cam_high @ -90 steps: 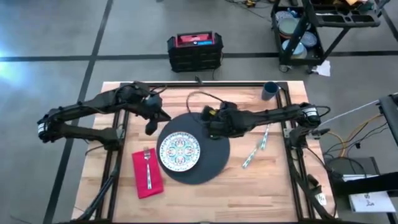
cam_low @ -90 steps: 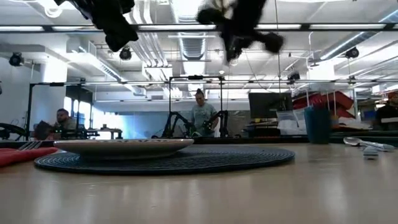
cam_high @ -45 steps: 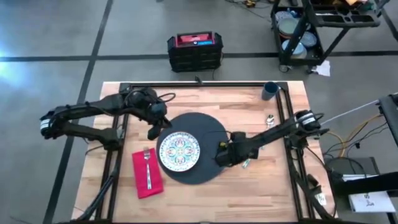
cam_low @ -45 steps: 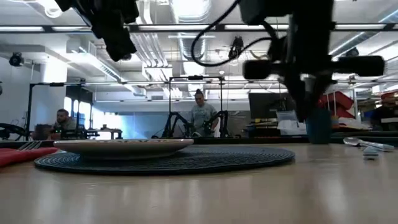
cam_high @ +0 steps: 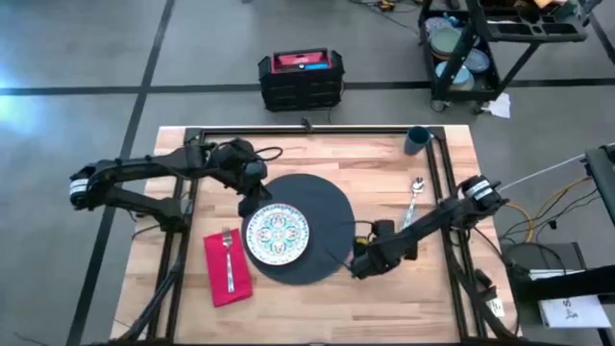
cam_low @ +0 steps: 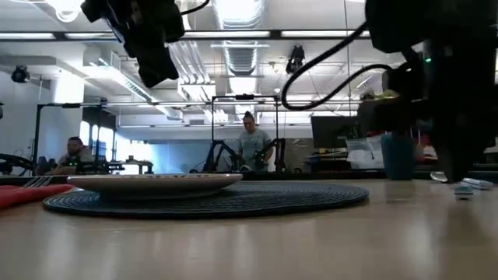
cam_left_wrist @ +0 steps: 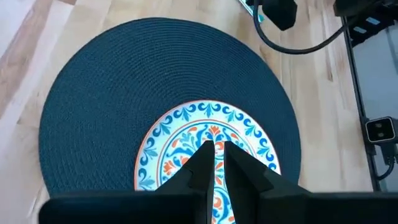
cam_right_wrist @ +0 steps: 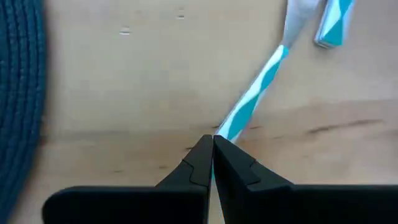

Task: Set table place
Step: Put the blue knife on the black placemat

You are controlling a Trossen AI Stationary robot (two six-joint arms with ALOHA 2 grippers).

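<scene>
Placing the striped blue-and-white-handled knife [cam_right_wrist: 252, 107] squarely beside the round dark grey woven mat [cam_high: 327, 207] is the step, I judge. The right tool [cam_high: 359, 268], fingers closed on its handle, sits low over the light wooden desk [cam_high: 384, 298]; keep it parallel to the mat's edge.

The left tool [cam_high: 252, 204], closed and empty, hovers by the patterned white plate [cam_high: 277, 234].

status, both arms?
Right tool shut, low on table beside mat, at knife handle. Left tool shut above plate. Nothing blocking.
</scene>
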